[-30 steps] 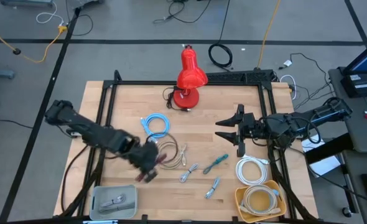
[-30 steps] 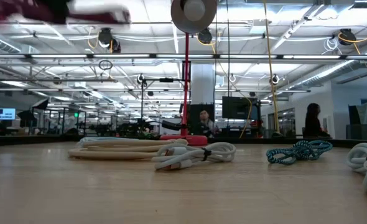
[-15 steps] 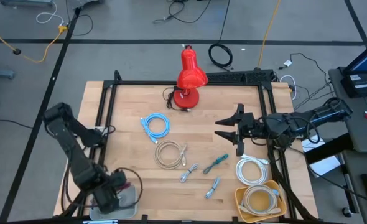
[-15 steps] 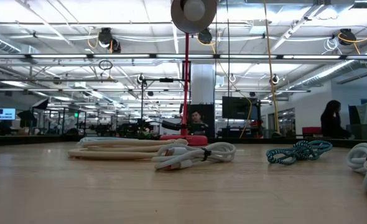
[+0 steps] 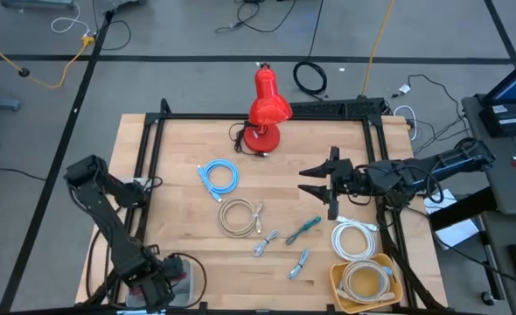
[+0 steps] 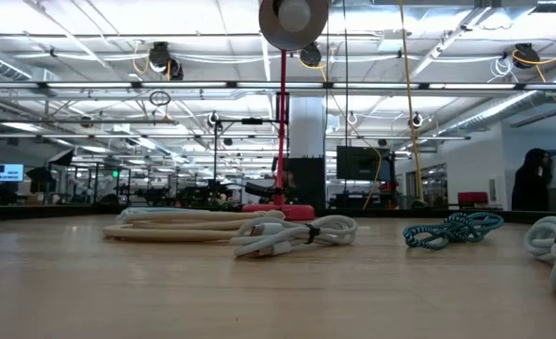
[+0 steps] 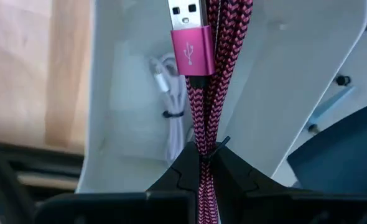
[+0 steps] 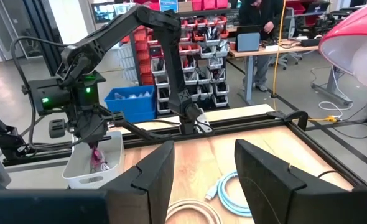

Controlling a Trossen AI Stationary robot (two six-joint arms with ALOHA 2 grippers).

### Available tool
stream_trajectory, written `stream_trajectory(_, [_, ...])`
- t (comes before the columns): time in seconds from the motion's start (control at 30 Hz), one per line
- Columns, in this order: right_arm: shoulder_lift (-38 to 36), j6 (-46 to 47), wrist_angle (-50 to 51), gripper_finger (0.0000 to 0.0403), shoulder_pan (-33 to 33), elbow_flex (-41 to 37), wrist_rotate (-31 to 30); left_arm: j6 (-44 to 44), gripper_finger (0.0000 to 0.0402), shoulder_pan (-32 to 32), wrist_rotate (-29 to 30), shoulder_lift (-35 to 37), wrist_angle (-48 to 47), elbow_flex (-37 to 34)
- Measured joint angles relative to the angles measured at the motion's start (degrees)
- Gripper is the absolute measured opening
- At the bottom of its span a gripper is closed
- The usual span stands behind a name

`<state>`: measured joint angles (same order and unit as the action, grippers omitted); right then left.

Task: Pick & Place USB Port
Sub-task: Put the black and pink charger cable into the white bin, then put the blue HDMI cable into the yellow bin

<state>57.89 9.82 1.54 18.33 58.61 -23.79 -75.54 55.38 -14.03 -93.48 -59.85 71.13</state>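
My left gripper [image 5: 165, 278] is at the table's near left corner, over the white bin [image 7: 295, 93], and is shut on a pink braided USB cable [image 7: 208, 93]. The cable's pink plug [image 7: 188, 37] sticks out past the fingertips, over the bin's inside. A white cable [image 7: 171, 106] lies in the bin. The right wrist view shows the bin [image 8: 78, 169] with the pink cable [image 8: 97, 159] hanging into it. My right gripper [image 5: 321, 186] is open and empty above the table's right side. My left gripper pinches the bundled pink cable [image 7: 203, 149] between its two fingers, several strands together, some way back from the plug. The fingers come from above, pointing down into the bin. The strands run out past the fingertips and hang into the bin.
On the table lie a blue coil [image 5: 220, 177], a beige coil [image 5: 238, 216], a teal cable [image 5: 306, 227], two small pale cables [image 5: 265, 242] and a white coil [image 5: 356, 238]. A yellow bowl [image 5: 363, 282] holds a cable. A red lamp [image 5: 267, 109] stands at the far edge.
My left gripper has gone from beside the beige coil toward the table's near left corner, carrying the pink cable, and now stands over the white bin. It has stayed shut on the cable.
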Motion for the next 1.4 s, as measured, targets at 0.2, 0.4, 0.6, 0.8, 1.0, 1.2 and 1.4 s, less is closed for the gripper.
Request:
stream_trajectory(0.2, [0.02, 0.35, 0.02, 0.016, 0.0, 0.0, -0.04, -1.33, 0.0067, -0.15, 0.17, -0.54, -0.05, 0.0])
stream_trajectory(0.4, [0.02, 0.63, 0.04, 0.016, 0.0, 0.0, -0.07, -3.0, 0.0129, 0.01, -0.06, -0.54, -1.79, 0.0])
stream_trajectory(0.6, [0.02, 1.46, 0.07, 0.016, 0.0, 0.0, -0.09, -8.6, 0.0133, 0.24, -1.86, 0.41, -4.09, 0.0])
stream_trajectory(0.8, [0.02, 1.49, 0.07, 0.016, 0.0, 0.0, -0.09, -15.82, 0.0104, -1.9, 9.95, 7.01, -4.95, 0.66])
stream_trajectory(1.0, [0.02, 1.49, 0.04, 0.016, -0.08, 0.0, -0.13, -21.08, 0.0075, -8.0, 26.83, 15.27, -7.65, 0.72])
stream_trajectory(1.2, [0.02, 1.49, 0.03, 0.016, -1.05, 0.0, -0.17, -21.5, 0.0061, -19.71, 38.42, 19.26, -7.85, 0.72])
stream_trajectory(1.4, [0.02, 1.49, 0.04, 0.016, -1.07, 0.0, -0.13, -11.16, 0.006, -36.68, 35.15, 18.9, -7.23, 0.3])
